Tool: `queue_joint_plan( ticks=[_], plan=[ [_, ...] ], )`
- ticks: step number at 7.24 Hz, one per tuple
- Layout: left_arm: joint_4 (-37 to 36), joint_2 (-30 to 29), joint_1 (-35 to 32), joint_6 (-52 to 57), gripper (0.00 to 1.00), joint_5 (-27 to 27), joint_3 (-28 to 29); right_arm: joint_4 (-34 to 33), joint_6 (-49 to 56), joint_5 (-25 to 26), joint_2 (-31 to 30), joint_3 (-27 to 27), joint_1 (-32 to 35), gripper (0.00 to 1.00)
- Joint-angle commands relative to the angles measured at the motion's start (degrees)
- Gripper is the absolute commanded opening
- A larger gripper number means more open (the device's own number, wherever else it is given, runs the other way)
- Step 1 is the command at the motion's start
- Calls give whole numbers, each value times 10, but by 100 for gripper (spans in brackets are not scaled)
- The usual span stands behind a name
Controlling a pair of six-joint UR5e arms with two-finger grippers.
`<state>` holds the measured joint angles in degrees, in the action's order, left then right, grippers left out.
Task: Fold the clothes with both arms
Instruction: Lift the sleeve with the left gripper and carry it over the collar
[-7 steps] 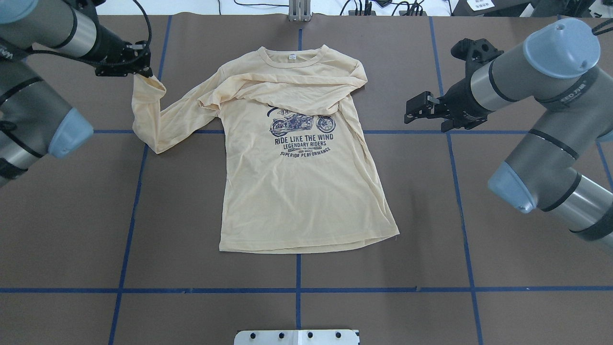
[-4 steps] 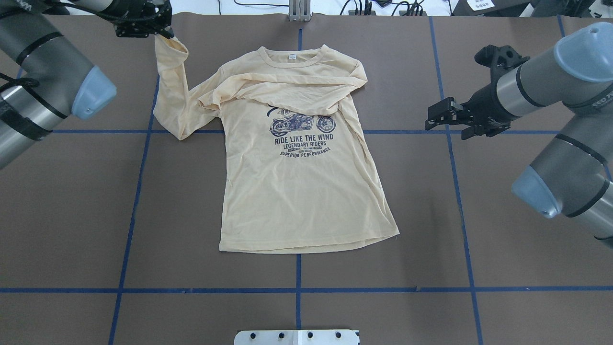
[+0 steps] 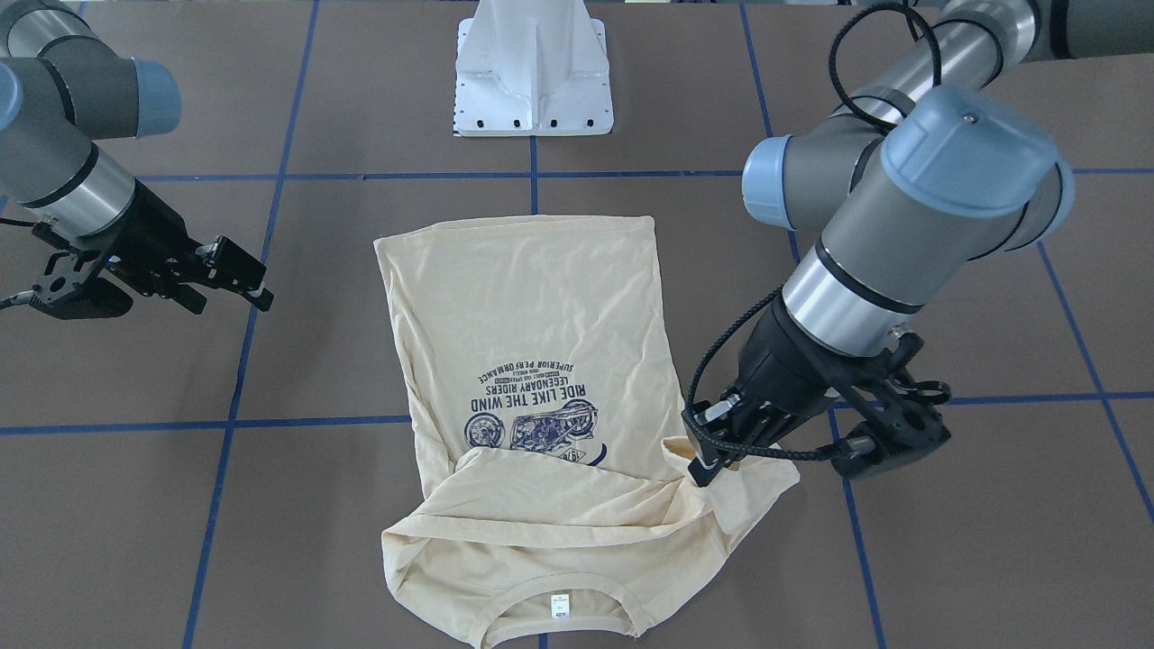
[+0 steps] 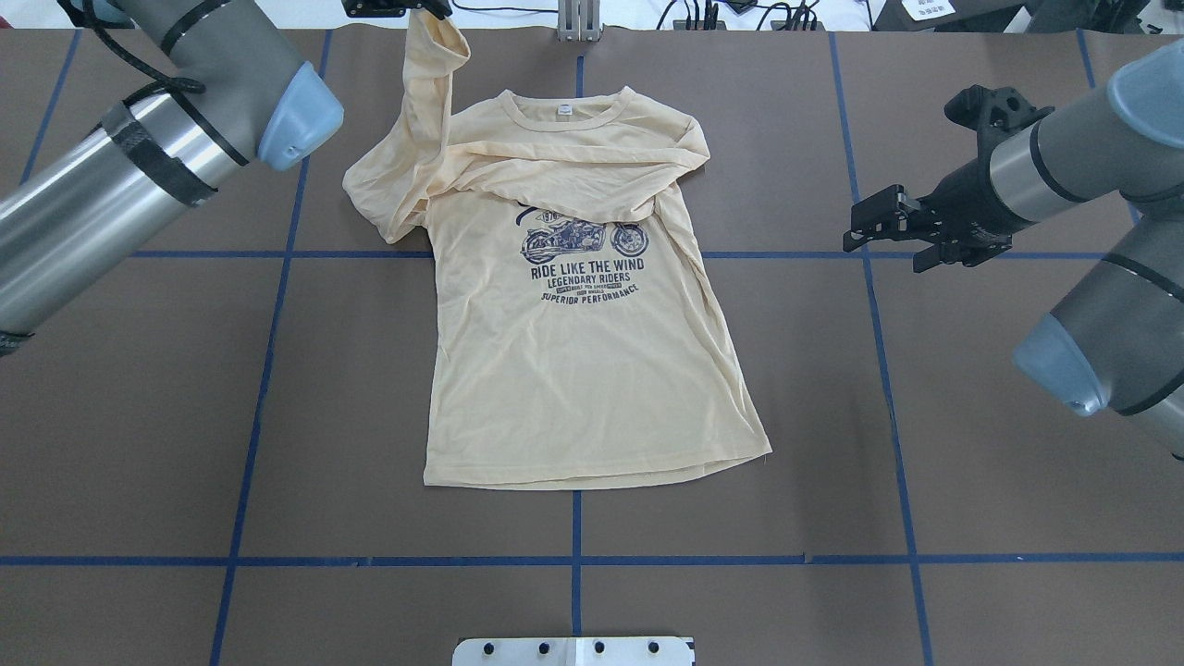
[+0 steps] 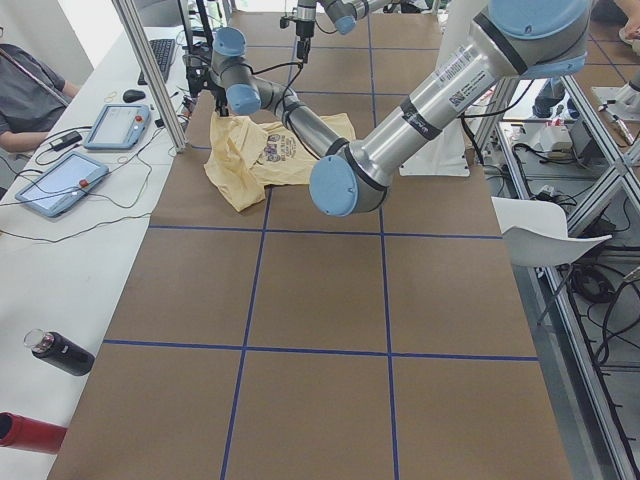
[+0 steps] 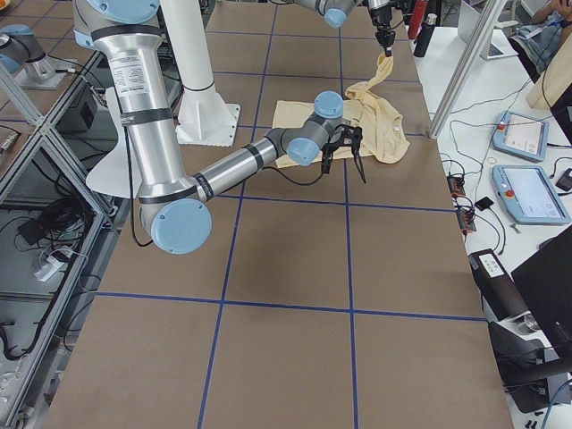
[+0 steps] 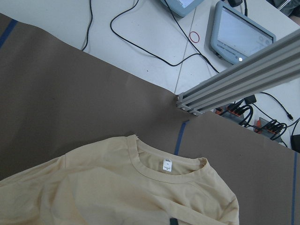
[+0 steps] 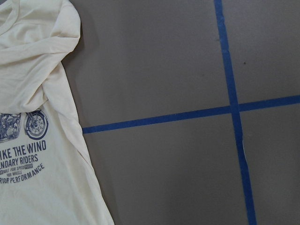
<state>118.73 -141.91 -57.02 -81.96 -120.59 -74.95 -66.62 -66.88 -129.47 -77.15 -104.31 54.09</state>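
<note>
The cream T-shirt point(image 4: 592, 370) lies face up in the middle of the table point(image 4: 139, 416), neck point(image 4: 564, 106) towards the far edge from the robot and hem towards its base; the right sleeve point(image 4: 555, 180) is already laid across the chest, just above the navy print point(image 4: 583, 268); the left claw point(image 3: 701, 470) is clenched on the cuff end of the left sleeve point(image 4: 425, 102) and holds it up off the table near the left shoulder, so the sleeve hangs slack in a loop beside the body; the right claw point(image 4: 865, 231) hovers well apart from the cloth on the other side, its jaws parted and grasping nothing; the step in hand looks like folding this second sleeve across the chest; to do it well, the cuff should probably travel sideways over the chest towards the opposite shoulder, low enough that the thin fabric drapes rather than swings, yet high enough not to drag the sleeve already lying there; the crease ought to fall at the shoulder seam, so the pull must stay gentle or the whole shirt will slide and skew; let go only once the cuff rests flat on the cloth; the slack loop by the armpit may bunch, so it may need smoothing
</note>
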Motion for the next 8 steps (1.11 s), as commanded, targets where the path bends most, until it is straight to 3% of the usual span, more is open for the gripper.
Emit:
queue_joint_plan(
  ticks=[1, 3, 6, 8],
  plan=[
    [11, -27, 36, -23, 0, -1, -3, 0, 0, -10, -3, -4, 6, 100],
    [6, -28, 89, -32, 0, 1, -29, 0, 0, -17, -8, -7, 11, 100],
    [11, -39, 132, -58, 0, 6, -25, 0, 0, -31, -8, -7, 24, 100],
    [45, -65, 145, -58, 0, 27, 35, 0, 0, -37, -8, -7, 24, 100]
  ],
)
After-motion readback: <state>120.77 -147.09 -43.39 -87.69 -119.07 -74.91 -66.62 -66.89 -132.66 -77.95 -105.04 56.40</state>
